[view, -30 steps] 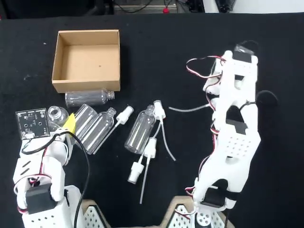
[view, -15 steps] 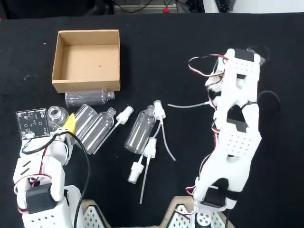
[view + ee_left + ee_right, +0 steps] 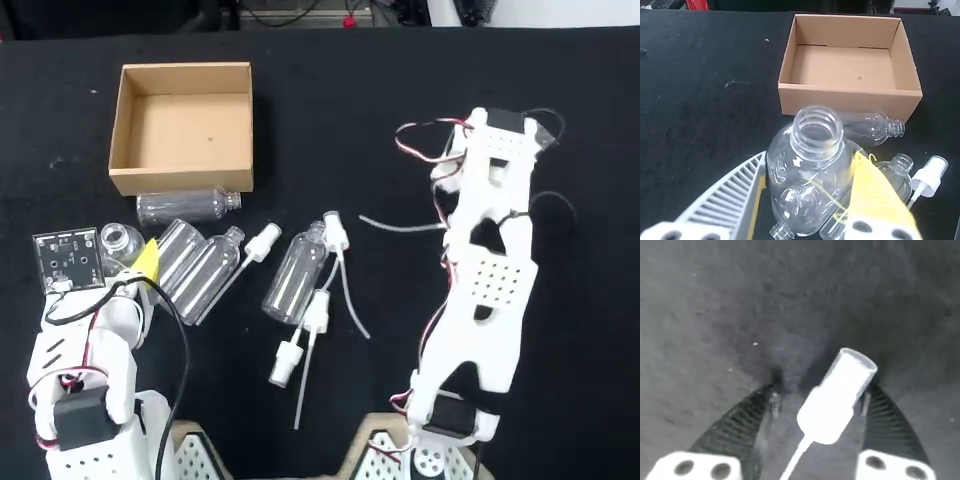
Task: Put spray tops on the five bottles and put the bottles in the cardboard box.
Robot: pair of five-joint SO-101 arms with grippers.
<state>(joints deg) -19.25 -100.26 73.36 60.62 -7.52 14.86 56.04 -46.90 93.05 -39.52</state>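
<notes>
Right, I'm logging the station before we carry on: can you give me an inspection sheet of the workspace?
Surface: black table, a few pale specks.
Job's things: cardboard box empty; four bottles lying outside it; four loose spray tops among them.
Clutter: nothing seen.
Hands: left hand around an upright open bottle; right hand has a spray top between its fingers.
Cables: red and white wires on the right arm; black cable on the left arm.
Surroundings: dark equipment beyond the table's far edge.
</notes>
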